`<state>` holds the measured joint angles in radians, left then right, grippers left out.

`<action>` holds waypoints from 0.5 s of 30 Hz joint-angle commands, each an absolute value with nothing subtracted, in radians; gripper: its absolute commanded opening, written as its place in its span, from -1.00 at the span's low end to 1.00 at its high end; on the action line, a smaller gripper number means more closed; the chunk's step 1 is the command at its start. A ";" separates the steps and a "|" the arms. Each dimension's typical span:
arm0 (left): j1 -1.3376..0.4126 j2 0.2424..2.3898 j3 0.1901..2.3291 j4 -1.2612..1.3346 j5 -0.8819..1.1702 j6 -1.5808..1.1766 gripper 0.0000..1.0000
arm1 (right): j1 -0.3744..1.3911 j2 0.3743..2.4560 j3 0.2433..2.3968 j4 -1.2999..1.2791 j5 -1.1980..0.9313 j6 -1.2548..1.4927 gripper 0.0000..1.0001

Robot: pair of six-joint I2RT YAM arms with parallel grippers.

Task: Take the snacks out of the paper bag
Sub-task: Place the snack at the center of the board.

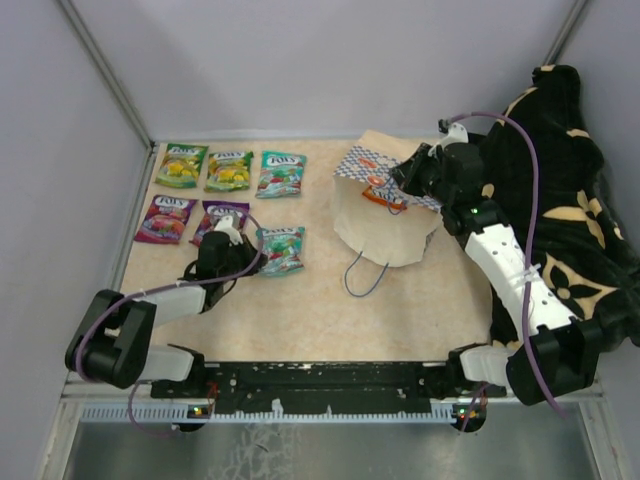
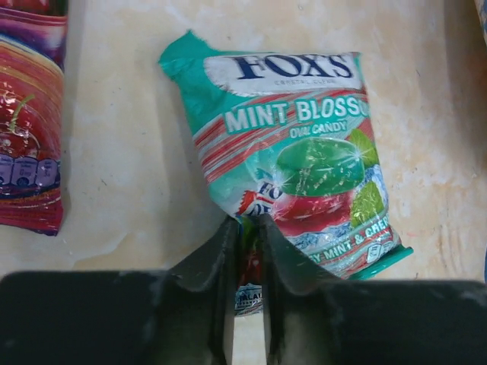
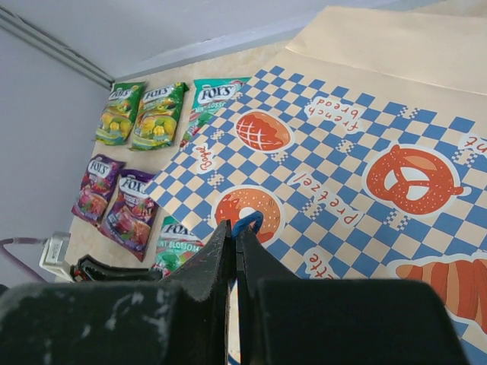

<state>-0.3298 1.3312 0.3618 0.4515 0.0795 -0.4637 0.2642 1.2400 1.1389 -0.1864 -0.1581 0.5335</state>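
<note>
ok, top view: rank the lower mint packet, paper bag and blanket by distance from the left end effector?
1. teal mint packet: at the left end effector, just to its right.
2. paper bag: centre-right of the table.
3. black-and-tan blanket: far right.

Open passage: the bare table point(image 1: 320, 320) along its near edge, and the lane between snack packets point(image 1: 230, 170) and paper bag point(image 1: 385, 225). Obstacles: packets filling the far-left corner, the bag at the far edge, a blanket point(image 1: 570, 200) heaped along the right edge.
</note>
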 commanded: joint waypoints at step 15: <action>-0.498 1.273 0.714 0.085 -0.082 -0.235 0.94 | 0.256 1.283 1.184 -0.120 -0.186 0.532 -0.98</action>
<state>-0.4843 1.2385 0.6857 0.1410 -0.0212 -0.2512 0.2642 1.2716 1.1412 -0.1787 -0.1661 0.5262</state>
